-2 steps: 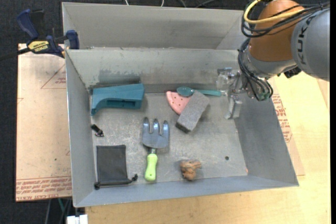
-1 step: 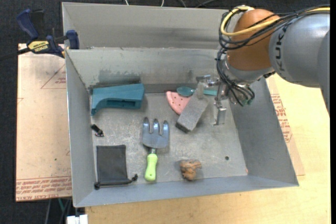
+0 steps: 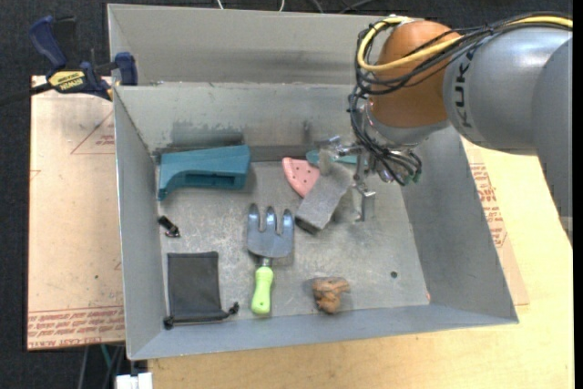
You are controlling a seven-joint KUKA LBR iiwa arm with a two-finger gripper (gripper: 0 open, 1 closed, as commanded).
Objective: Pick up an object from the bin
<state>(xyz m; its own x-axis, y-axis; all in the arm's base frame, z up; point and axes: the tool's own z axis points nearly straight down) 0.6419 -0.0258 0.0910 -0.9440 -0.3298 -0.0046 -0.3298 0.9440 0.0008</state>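
Note:
My gripper [image 3: 361, 199] hangs low over the bin's floor, right of the middle, under the arm's orange cover. Just left of it a grey rectangular block [image 3: 319, 208] lies tilted, very close to the gripper; whether they touch I cannot tell. A pink triangular piece [image 3: 298, 175] rests up-left of the block. A small teal thing [image 3: 327, 156] lies behind the gripper near the back wall, partly hidden by the arm's cables.
A teal blue tool [image 3: 204, 170] lies at the back left. A small grey garden fork with a green handle [image 3: 268, 243] lies in the middle front, a black pouch [image 3: 193, 284] front left, a brown lump [image 3: 330, 293] front centre, and a tiny black piece [image 3: 168, 226] by the left wall.

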